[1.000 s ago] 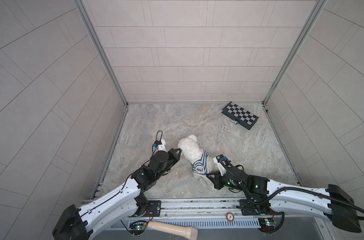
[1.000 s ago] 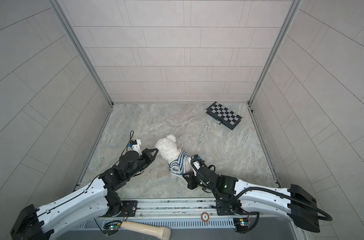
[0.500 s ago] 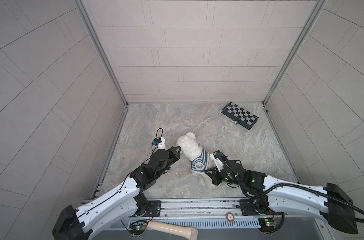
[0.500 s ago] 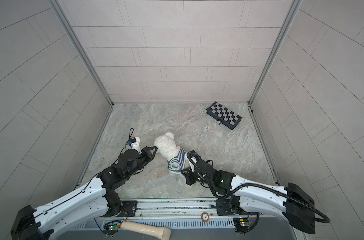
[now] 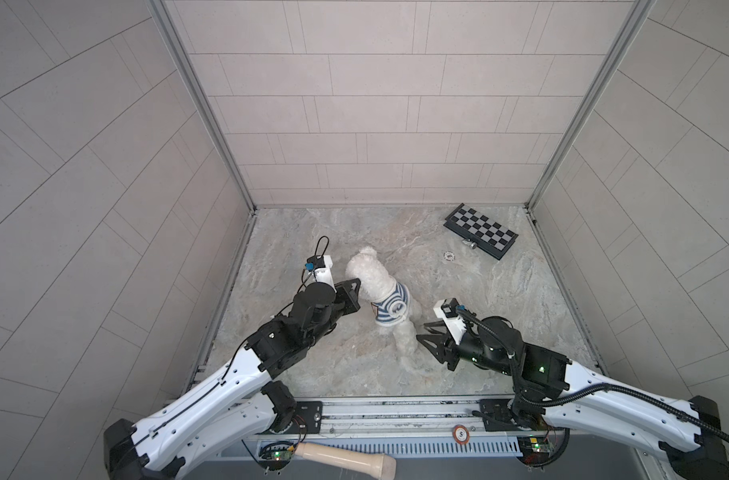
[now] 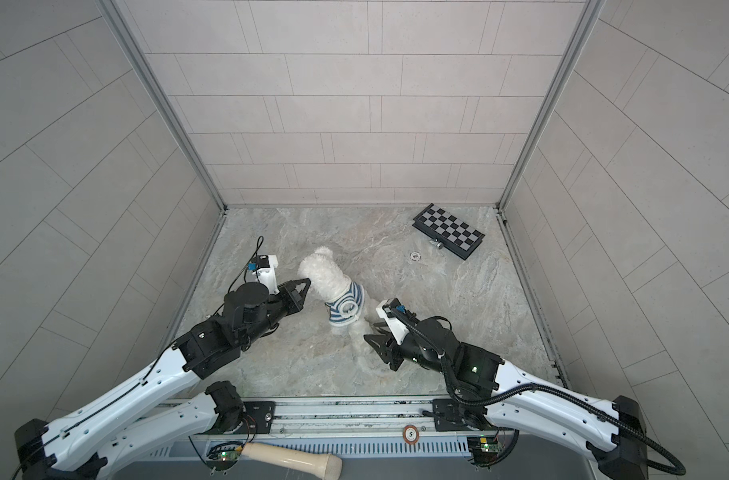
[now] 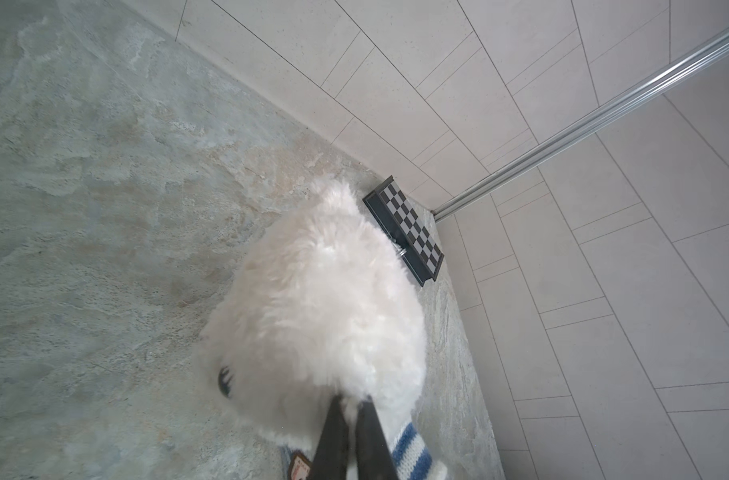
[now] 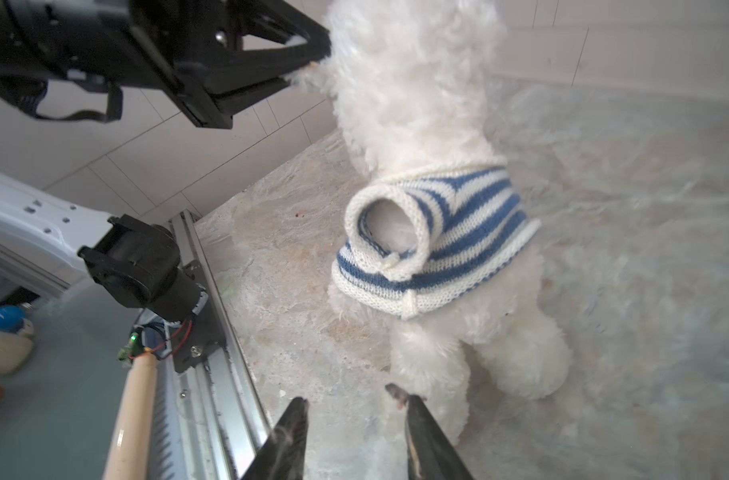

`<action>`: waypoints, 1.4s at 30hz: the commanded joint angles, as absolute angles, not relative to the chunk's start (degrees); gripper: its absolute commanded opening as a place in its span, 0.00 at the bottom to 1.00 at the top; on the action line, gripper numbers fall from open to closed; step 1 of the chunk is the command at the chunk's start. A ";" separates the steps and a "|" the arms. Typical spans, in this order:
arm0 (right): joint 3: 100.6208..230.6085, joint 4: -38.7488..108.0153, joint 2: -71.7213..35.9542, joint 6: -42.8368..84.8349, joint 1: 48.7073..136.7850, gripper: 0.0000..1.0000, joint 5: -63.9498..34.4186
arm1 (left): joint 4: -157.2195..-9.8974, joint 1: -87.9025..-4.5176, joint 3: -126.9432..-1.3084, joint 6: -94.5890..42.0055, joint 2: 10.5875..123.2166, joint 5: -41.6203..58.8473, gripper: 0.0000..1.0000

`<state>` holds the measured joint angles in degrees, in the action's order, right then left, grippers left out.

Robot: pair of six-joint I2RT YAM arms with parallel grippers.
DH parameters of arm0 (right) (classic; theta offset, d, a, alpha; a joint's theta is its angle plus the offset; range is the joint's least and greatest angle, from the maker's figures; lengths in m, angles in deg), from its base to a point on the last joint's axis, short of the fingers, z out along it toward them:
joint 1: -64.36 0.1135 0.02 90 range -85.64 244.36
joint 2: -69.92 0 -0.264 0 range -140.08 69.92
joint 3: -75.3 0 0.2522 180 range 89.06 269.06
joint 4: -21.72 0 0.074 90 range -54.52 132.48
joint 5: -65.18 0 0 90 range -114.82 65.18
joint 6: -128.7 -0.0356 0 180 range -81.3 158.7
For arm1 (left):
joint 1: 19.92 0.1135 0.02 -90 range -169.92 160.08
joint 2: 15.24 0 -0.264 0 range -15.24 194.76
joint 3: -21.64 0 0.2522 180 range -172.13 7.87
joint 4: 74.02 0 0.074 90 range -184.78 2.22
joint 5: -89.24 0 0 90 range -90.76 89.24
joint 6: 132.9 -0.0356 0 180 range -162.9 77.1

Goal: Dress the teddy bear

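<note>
While it hangs upright by its head, a fluffy cream-white plush teddy bear [image 5: 373, 276] stands at the middle of the grey marbled counter [image 5: 521, 316], its legs reaching down to the surface. A blue-and-white striped knitted sweater [image 8: 450, 232] wraps its torso. One sleeve [image 8: 390, 232] gapes, and no paw shows through it.

At the head, the left claw [image 7: 350, 401] is pinched tight on a tuft of fur, keeping the toy vertical. The right claw [image 8: 348, 397] is partly open and empty, just beside the legs.

The bear's long axis runs from the legs up to the head. The right claw sits at the leg end, so the hem and the gaping sleeve lie above and ahead of it. The right arm looks nearer for working that sleeve.
</note>
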<state>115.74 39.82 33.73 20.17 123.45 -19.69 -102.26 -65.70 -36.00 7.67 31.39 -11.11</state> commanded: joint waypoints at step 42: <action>126.38 6.86 -8.97 36.62 111.37 0.62 -18.33 | -124.68 -67.49 -61.57 11.94 49.62 -12.05 0.00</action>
<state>123.98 11.01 -7.05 36.52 112.02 -20.72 -124.64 -67.08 -59.00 11.60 50.01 -12.44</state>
